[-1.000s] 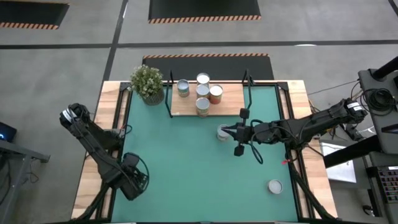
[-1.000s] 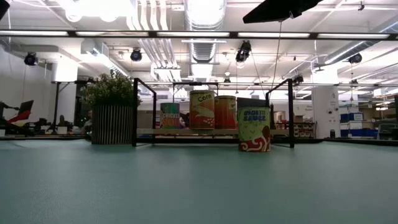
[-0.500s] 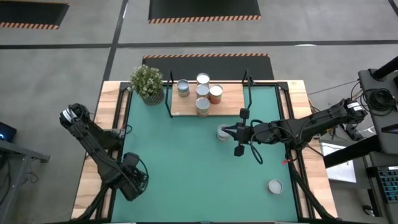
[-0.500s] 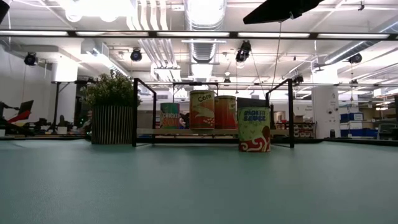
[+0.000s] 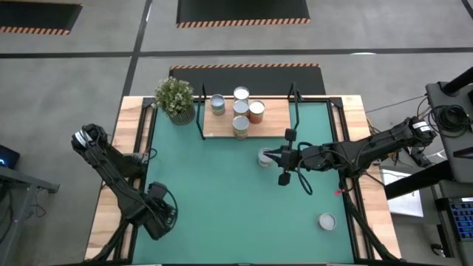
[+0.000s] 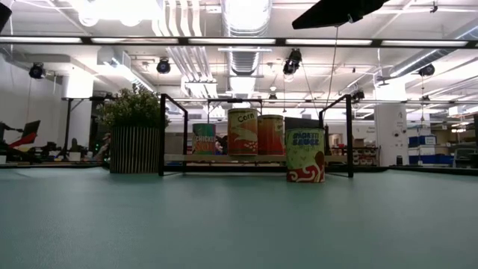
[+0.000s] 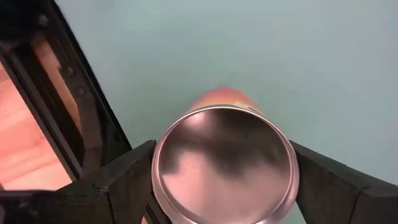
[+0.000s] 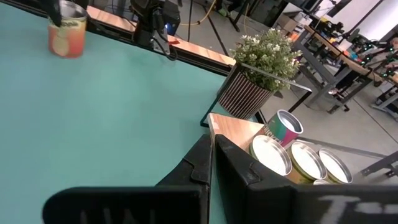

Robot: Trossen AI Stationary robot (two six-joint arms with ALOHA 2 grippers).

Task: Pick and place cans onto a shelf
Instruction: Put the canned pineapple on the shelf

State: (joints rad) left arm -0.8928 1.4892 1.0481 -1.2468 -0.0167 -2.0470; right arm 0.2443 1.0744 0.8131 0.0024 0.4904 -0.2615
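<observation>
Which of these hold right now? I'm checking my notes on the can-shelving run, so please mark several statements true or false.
1. The potted plant stands on the shelf. False: it stands beside the shelf, outside its end post.
2. The right gripper is shut and holds nothing. True.
3. A lone can stands on the green mat by its right edge, far from the shelf. True.
4. The left gripper hangs over the shelf. False: it is at an orange can near the mat's left edge.
5. The shelved cans lie on their sides. False: they stand upright.
</observation>
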